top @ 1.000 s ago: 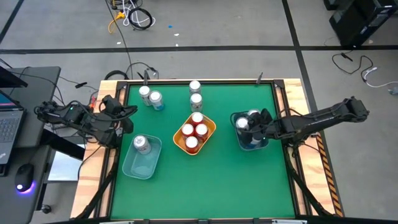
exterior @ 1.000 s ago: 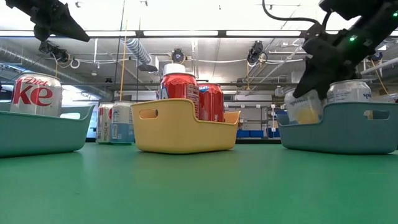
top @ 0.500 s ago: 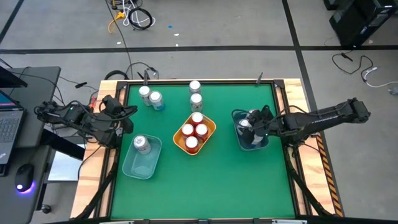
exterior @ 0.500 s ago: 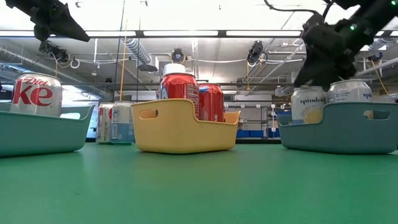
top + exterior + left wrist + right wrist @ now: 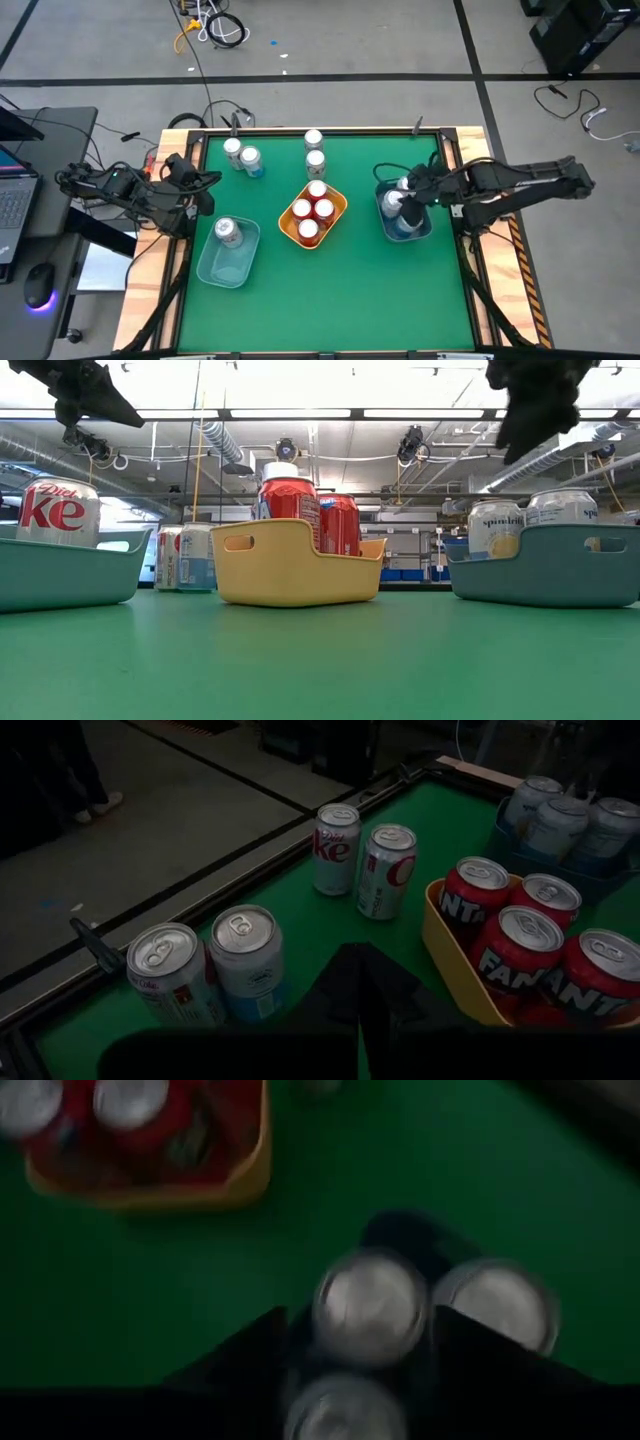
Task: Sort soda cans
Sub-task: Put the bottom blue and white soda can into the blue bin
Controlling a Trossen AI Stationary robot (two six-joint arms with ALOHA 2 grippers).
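The right blue-grey bin (image 5: 404,228) holds three silver cans (image 5: 370,1308), standing upright on its floor. My right gripper (image 5: 408,190) hovers above them, open, its fingers on either side of one can top without touching; the low view shows the right gripper (image 5: 530,415) clear above the cans (image 5: 497,528). The yellow bin (image 5: 338,212) holds several red cans (image 5: 525,945). A Diet Coke can (image 5: 229,232) stands in the left blue-grey bin (image 5: 226,266). Two pairs of cans (image 5: 350,855) (image 5: 205,970) stand on the mat near the far edge. My left gripper (image 5: 205,190) waits shut at the left edge.
Most of the near half of the green mat (image 5: 320,300) is free. Wooden rails (image 5: 478,150) frame the table. A laptop and a mouse sit on a side desk (image 5: 40,220) to the left, and cables lie on the floor beyond the far edge.
My right gripper rose straight up, clear of the can tops. A silver can now stands upright in the right bin beside the others. The left arm kept still.
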